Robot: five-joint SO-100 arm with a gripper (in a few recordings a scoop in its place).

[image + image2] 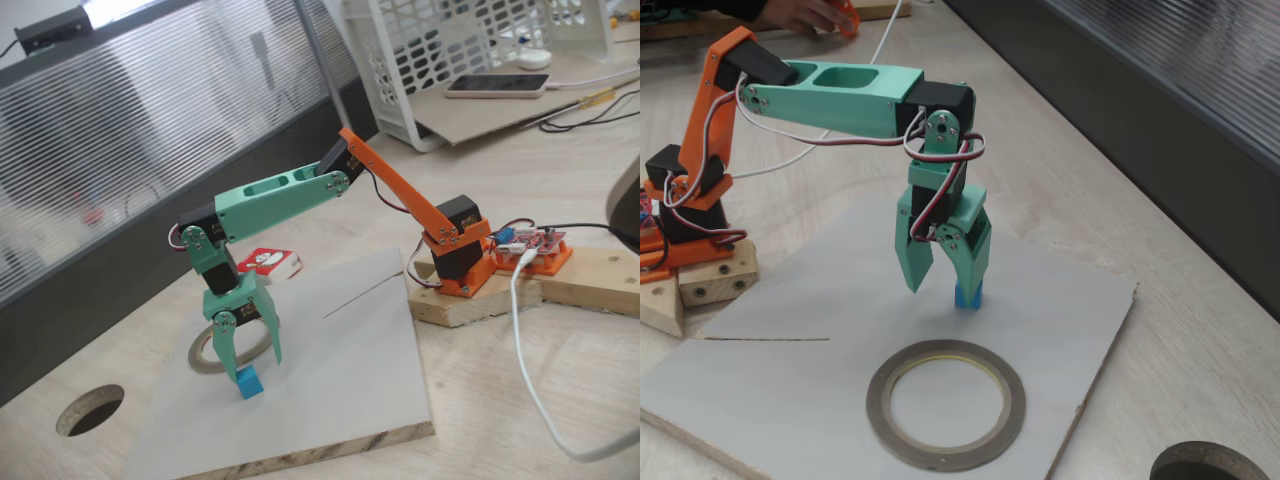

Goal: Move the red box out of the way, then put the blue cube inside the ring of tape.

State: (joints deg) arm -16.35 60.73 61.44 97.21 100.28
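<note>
The tiny blue cube (pixel 248 382) (pixel 968 296) rests on the white board. My green gripper (pixel 250 366) (pixel 942 286) points straight down just over it, open, with nothing clamped. In a fixed view the cube peeks out beneath the right finger (pixel 974 255). The grey-tan ring of tape (pixel 945 403) (pixel 203 352) lies flat on the board close to the cube, its centre hollow. The red box (pixel 265 262) with its snowman face lies off the board's far edge, behind the arm.
The white board (pixel 350 370) (pixel 780 370) sits on a wooden table with a round dark hole (pixel 90 410) (pixel 1210 465) near it. The arm's orange base (pixel 462 262) stands on a wood block beside a red circuit board (pixel 535 243) and a white cable (pixel 525 350). A white basket (pixel 430 60) is at the back.
</note>
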